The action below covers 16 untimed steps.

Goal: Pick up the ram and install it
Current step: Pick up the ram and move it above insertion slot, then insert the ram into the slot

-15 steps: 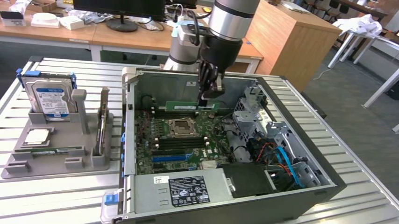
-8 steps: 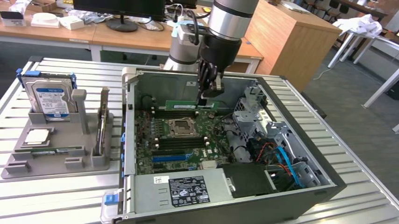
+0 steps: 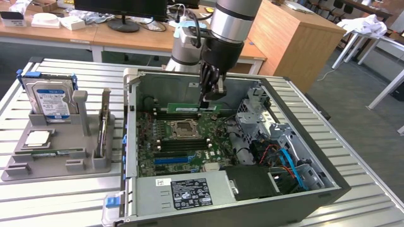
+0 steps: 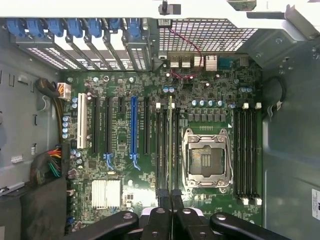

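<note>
The ram (image 3: 189, 108) is a long, thin green circuit-board stick with a pale label along its face. It stands on its long edge, level, over the black memory slots beside the open CPU socket (image 3: 185, 126) on the green motherboard (image 3: 165, 150). In the wrist view the ram (image 4: 170, 145) shows edge-on as a narrow pale line running along one slot of the group next to the CPU socket (image 4: 206, 157). Whether it is fully seated in that slot I cannot tell.

The black fingers (image 3: 218, 87) come down from above at the stick's end toward the exterior view's right, and in the wrist view the fingers (image 4: 178, 197) are closed on the ram from both sides.

All this is inside an open computer case (image 3: 315, 156) lying on a slatted metal worktop (image 3: 63, 203), with the power supply (image 3: 183, 191) at its near end. To the exterior view's left, a grey holder (image 3: 63, 158) carries a hard drive (image 3: 52, 101) with a blue-and-white label and a square silver processor chip (image 3: 38, 138).
</note>
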Available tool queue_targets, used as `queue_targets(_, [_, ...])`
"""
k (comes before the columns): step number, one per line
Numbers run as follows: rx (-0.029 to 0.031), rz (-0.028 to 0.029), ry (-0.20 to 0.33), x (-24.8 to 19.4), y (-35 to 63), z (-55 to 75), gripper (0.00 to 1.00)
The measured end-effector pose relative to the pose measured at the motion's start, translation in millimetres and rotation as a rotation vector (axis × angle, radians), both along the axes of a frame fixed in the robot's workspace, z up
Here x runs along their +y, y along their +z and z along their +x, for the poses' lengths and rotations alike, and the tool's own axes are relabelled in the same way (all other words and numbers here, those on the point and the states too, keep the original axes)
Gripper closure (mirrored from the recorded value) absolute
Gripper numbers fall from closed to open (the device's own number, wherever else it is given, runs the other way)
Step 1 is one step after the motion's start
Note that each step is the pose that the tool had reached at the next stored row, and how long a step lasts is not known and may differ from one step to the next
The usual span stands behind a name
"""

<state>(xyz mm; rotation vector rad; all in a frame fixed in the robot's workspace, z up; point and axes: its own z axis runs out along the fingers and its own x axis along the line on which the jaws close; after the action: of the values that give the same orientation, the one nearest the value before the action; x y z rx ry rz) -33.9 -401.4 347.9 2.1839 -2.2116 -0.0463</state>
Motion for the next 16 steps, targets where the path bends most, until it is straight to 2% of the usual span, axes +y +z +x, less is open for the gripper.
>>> queue_targets(8, [0.0001,-0.0001,0.0,0.0,-6.3,0.1,0.88])
queue_targets(16, [0.0001,0.0,0.0,0.0,-6.5,0.1,0.88])
